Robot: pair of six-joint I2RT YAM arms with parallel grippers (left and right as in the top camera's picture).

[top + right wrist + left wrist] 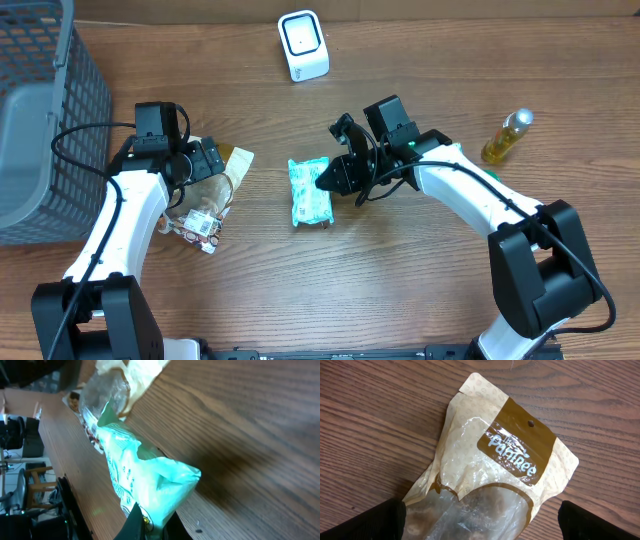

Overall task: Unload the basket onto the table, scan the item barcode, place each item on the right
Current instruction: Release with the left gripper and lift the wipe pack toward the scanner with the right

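A mint-green packet [309, 190] is held up above the wooden table, and my right gripper [330, 178] is shut on its right edge. In the right wrist view the green packet [145, 482] runs up from between the dark fingertips [133, 524]. A tan and clear pouch [218, 172] lies at the left, with my left gripper [196, 163] open over it. In the left wrist view the pouch [495, 455] lies flat between the two wide-apart fingers [375, 522], neither touching it. The white barcode scanner [303, 45] stands at the back centre.
A grey mesh basket [45, 110] takes up the far left. The pouch has red print [200, 228] at its lower end. A yellow bottle [507, 136] lies at the right.
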